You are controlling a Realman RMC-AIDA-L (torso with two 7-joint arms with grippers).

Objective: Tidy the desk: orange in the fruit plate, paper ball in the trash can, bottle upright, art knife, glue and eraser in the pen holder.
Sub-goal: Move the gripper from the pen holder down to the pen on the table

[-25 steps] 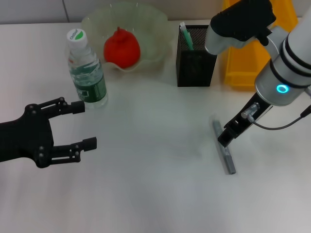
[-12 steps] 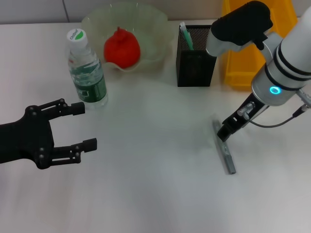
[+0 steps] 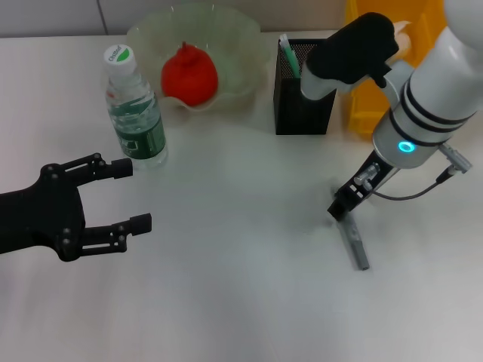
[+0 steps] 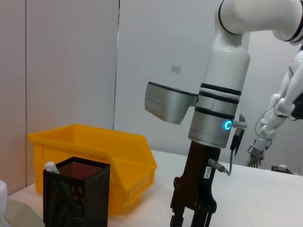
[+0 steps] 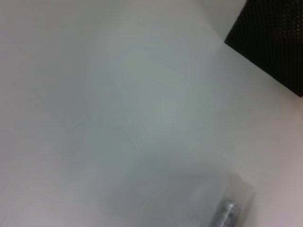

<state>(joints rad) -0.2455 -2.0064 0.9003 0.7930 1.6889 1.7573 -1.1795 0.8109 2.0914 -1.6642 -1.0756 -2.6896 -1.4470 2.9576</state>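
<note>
Head view: the art knife [image 3: 353,240] is seen lying flat on the white counter [image 3: 241,302], right of centre. Its long axis runs near to far with a slight slant; the near end is angled toward the robot's right, and the far end is pointed toward the pen holder [image 3: 303,89]. The right hand [image 3: 341,210] is set down on the far end of the knife; whether its fingers are closed on the knife cannot be told. The left hand [image 3: 121,194] is held above the counter on the left, fingers spread apart and nothing gripped, just in front of the bottle [image 3: 135,109].

The bottle is stood upright, cap uppermost. The orange [image 3: 189,74] is placed in the fruit plate [image 3: 234,34]. A green pen [image 3: 289,56] is lodged in the black mesh pen holder, beside a yellow bin [image 3: 377,105].

Left wrist view: the right arm [image 4: 222,94] is shown descending vertically to the counter.
</note>
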